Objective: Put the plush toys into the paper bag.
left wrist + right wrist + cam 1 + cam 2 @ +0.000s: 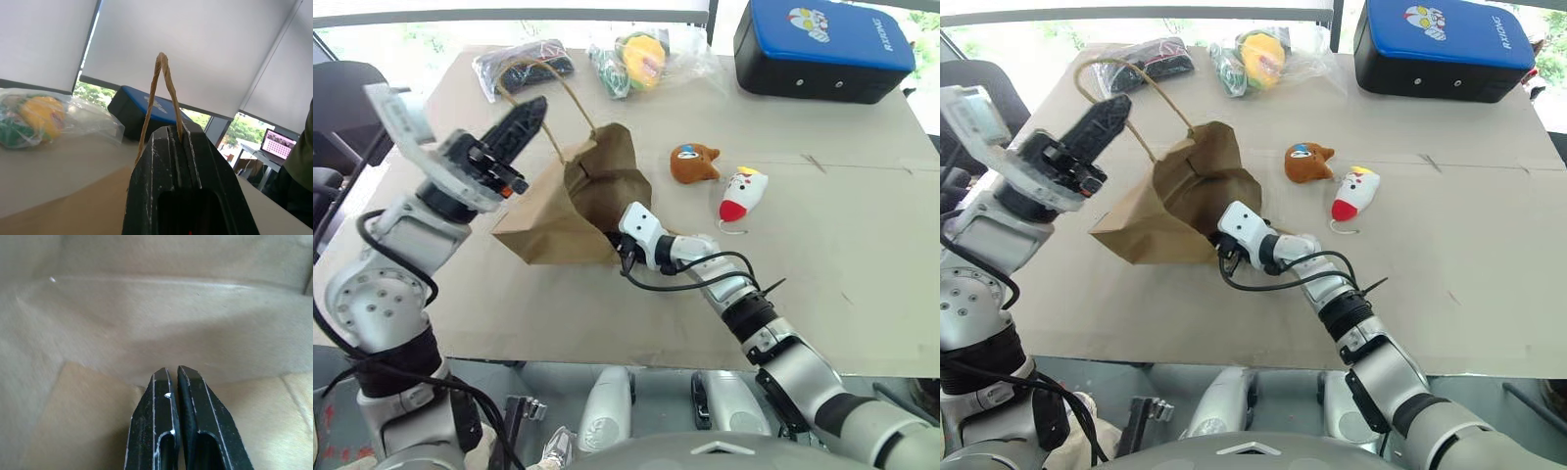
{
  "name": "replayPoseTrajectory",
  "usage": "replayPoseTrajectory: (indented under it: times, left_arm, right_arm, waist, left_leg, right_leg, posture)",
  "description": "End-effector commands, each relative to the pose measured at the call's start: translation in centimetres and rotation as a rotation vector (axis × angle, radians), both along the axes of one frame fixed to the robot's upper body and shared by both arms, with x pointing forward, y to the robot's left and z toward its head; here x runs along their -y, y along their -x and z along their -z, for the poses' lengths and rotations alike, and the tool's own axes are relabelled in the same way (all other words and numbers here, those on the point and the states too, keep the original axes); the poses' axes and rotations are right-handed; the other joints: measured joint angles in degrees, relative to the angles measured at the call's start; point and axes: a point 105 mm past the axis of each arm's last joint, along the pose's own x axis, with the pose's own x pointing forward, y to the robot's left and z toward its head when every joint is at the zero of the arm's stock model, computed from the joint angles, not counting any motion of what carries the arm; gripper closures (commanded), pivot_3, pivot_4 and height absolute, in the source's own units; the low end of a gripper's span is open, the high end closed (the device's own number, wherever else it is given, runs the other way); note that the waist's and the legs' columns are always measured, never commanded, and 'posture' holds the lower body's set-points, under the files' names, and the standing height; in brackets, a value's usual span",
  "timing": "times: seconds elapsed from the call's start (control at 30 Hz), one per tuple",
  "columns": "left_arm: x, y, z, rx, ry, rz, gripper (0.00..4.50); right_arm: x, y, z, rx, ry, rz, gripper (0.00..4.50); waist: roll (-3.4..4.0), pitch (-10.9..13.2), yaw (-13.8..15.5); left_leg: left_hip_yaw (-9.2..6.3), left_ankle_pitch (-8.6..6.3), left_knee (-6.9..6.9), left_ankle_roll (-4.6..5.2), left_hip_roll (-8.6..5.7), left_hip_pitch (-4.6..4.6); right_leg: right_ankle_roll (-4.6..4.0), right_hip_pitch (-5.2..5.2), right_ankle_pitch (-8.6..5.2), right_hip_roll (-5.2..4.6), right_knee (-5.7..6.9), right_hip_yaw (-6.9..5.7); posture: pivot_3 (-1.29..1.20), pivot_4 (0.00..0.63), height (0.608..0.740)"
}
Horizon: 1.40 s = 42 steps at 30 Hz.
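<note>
The left pincer (530,110) pinches the paper bag (573,201) handle (right pincer (174,374) closed inside, empty).

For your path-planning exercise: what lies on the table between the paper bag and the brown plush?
Nothing: in the left eye view, bare table separates the bag from the brown plush.

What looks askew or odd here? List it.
The paper bag lies tipped on its side on the table, crumpled, with its mouth facing the toys. The left gripper pinches one cord handle; the right gripper pokes, shut and empty, into the bag. Both plush toys sit outside.
</note>
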Motion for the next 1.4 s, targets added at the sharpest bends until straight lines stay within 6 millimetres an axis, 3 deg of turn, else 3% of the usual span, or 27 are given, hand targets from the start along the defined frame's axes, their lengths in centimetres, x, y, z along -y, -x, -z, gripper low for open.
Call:
replayPoseTrajectory:
  times: [0.03, 0.1, 0.27, 0.37, 0.53, 0.67, 0.77, 0.9, 0.97, 1.03, 1.1, 1.17, 1.23, 1.3, 1.4]
  left_arm:
    - [-0.6, 0.9, -1.0, 0.083, -0.059, -0.044, 4.5]
    - [-0.4, 0.8, -0.6, 0.098, -0.093, -0.067, 4.5]
    - [-1.3, 1.0, -3.6, 0.233, -0.021, -0.125, 4.5]
    - [-0.7, 1.4, -3.9, 0.255, -0.038, -0.105, 4.5]
    - [0.2, 1.5, 0.2, 0.162, -0.096, -0.098, 4.5]
    - [1.1, 1.9, 3.0, 0.134, -0.145, -0.081, 4.5]
    - [1.3, 2.0, 3.4, 0.14, -0.15, -0.071, 4.5]
    - [1.3, 2.2, 3.7, 0.143, -0.145, -0.069, 4.5]
    - [1.1, 2.1, 3.6, 0.148, -0.125, -0.077, 4.5]
    - [0.9, 1.8, 3.4, 0.154, -0.098, -0.086, 4.5]
    - [0.7, 1.5, 3.1, 0.158, -0.072, -0.091, 4.5]
    - [0.7, 1.2, 2.8, 0.166, -0.058, -0.092, 4.5]
    - [0.6, 1.0, 2.7, 0.172, -0.049, -0.095, 4.5]
    - [0.5, 0.8, 2.5, 0.179, -0.035, -0.106, 4.5]
    - [0.6, 0.9, 2.0, 0.193, -0.019, -0.112, 4.5]
  right_arm:
    - [2.0, -0.7, 1.3, -0.024, 0.079, 0.049, 4.48]
    - [2.3, -0.8, 0.6, -0.021, 0.062, 0.051, 4.48]
    - [3.0, -0.6, 1.1, -0.012, 0.13, 0.023, 4.48]
    - [2.5, -0.2, 0.5, -0.01, 0.12, -0.011, 4.48]
    - [2.8, -0.3, -0.4, 0.022, 0.083, 0.008, 4.48]
    - [3.1, 0.5, -4.8, 0.021, -0.125, -0.018, 4.48]
    - [4.4, 1.7, -7.7, 0.028, -0.203, -0.054, 3.74]
    - [6.8, 2.1, -11.8, 0.077, -0.26, -0.005, 2.06]
    - [8.3, 1.4, -13.4, 0.144, -0.236, 0.058, 1.28]
    - [10.0, -1.2, -14.4, 0.191, -0.19, 0.201, 1.28]
    - [11.2, -4.1, -14.0, 0.176, -0.127, 0.324, 1.28]
    - [11.6, -7.3, -12.1, 0.128, -0.029, 0.414, 1.28]
    - [11.2, -9.4, -10.4, 0.056, 0.008, 0.449, 1.28]
    - [10.8, -10.7, -8.8, 0.028, 0.061, 0.467, 1.28]
    - [10.7, -11.2, -6.0, -0.015, 0.16, 0.455, 2.12]
  waist:
    - [0.0, 0.0, 0.05]
    - [0.02, 0.01, 0.02]
    - [-0.07, 0.01, 0.1]
    - [-0.04, 0.03, -0.18]
    - [-0.01, 0.05, -0.42]
    - [-0.01, 0.07, -0.02]
    - [-0.01, 0.09, 0.18]
    - [0.0, 0.1, -0.02]
    - [0.03, 0.12, -0.05]
    - [0.03, 0.12, -0.1]
    - [0.03, 0.12, -0.27]
    - [0.0, 0.11, -0.31]
    - [-0.02, 0.09, -0.52]
    - [-0.02, 0.09, -0.45]
    - [-0.02, 0.11, -0.43]
  left_leg:
    - [-0.01, 0.0, 0.0, 0.0, 0.0, -0.01]
    - [-0.04, 0.0, 0.0, 0.0, 0.0, -0.02]
    - [-0.1, 0.0, 0.01, 0.0, 0.01, -0.13]
    - [-0.08, 0.0, 0.01, 0.0, 0.01, -0.14]
    - [-0.05, 0.0, -0.03, 0.0, 0.02, -0.17]
    - [-0.08, 0.0, -0.08, -0.01, 0.02, -0.3]
    - [-0.08, 0.0, -0.05, -0.01, 0.02, -0.5]
    - [-0.08, 0.0, -0.06, 0.0, 0.02, -0.48]
    - [-0.07, 0.0, -0.07, 0.0, 0.02, -0.49]
    - [-0.06, 0.0, -0.07, 0.0, 0.02, -0.48]
    - [-0.03, 0.0, -0.07, 0.0, 0.02, -0.48]
    - [-0.03, 0.0, -0.07, 0.0, 0.02, -0.45]
    - [0.02, 0.0, -0.07, 0.0, 0.02, -0.38]
    - [0.03, 0.01, -0.11, 0.01, 0.03, -0.47]
    - [0.13, 0.01, -0.17, 0.0, 0.03, -0.63]
  right_leg:
    - [0.0, -0.01, 0.0, 0.0, 0.0, -0.01]
    - [0.0, -0.01, 0.0, 0.0, 0.0, -0.04]
    - [-0.01, -0.07, 0.0, 0.01, 0.0, -0.11]
    - [0.0, -0.08, 0.0, 0.01, -0.01, -0.08]
    - [0.0, -0.14, 0.0, 0.01, -0.05, -0.05]
    - [0.0, -0.18, 0.0, 0.01, -0.17, -0.11]
    - [0.0, -0.34, 0.01, 0.01, -0.18, -0.09]
    - [0.0, -0.35, 0.0, 0.01, -0.19, -0.08]
    - [0.0, -0.36, 0.0, 0.01, -0.18, -0.07]
    - [0.0, -0.36, 0.0, 0.01, -0.18, -0.07]
    - [0.0, -0.38, 0.0, 0.01, -0.18, -0.04]
    - [-0.01, -0.39, 0.01, 0.04, -0.17, -0.04]
    - [-0.02, -0.39, 0.01, 0.05, -0.16, 0.01]
    - [-0.03, -0.41, 0.02, 0.05, -0.2, 0.03]
    - [-0.02, -0.55, 0.02, 0.02, -0.28, 0.09]
  posture:
    - [0.0, 0.15, 0.74]
    - [0.0, 0.15, 0.74]
    - [0.0, 0.15, 0.74]
    - [0.0, 0.15, 0.74]
    - [0.0, 0.15, 0.74]
    - [0.0, 0.15, 0.74]
    - [0.0, 0.15, 0.74]
    - [0.0, 0.15, 0.74]
    - [0.0, 0.15, 0.74]
    - [0.0, 0.15, 0.74]
    - [0.0, 0.15, 0.74]
    - [0.0, 0.15, 0.74]
    - [0.0, 0.15, 0.74]
    - [0.0, 0.15, 0.74]
    - [0.0, 0.15, 0.74]
